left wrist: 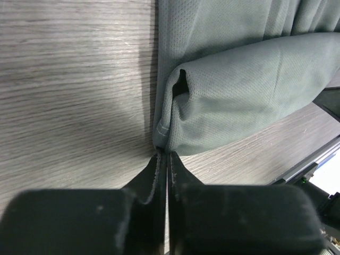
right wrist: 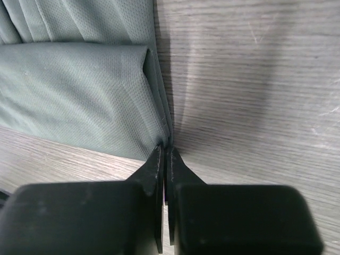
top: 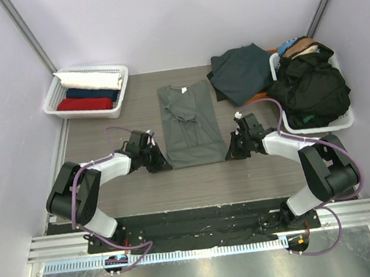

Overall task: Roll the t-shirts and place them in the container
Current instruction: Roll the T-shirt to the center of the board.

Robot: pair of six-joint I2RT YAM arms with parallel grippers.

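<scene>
A grey-green t-shirt (top: 188,121) lies flat in the middle of the table, folded into a long strip with its collar at the far end. Its near hem is turned over into a first fold (left wrist: 239,90) (right wrist: 74,95). My left gripper (top: 163,160) (left wrist: 164,154) is shut on the near left corner of that fold. At the near right corner my right gripper (top: 231,151) (right wrist: 166,148) is shut on the hem. Both pairs of fingers rest low on the wood, with fabric pinched at their tips.
A white lattice basket (top: 50,103) at the back left holds rolled white, navy and red shirts. A dark teal shirt (top: 241,72) lies at the back right. Beside it, a second white basket (top: 316,127) is heaped with black clothes (top: 312,89). Walls close in on both sides.
</scene>
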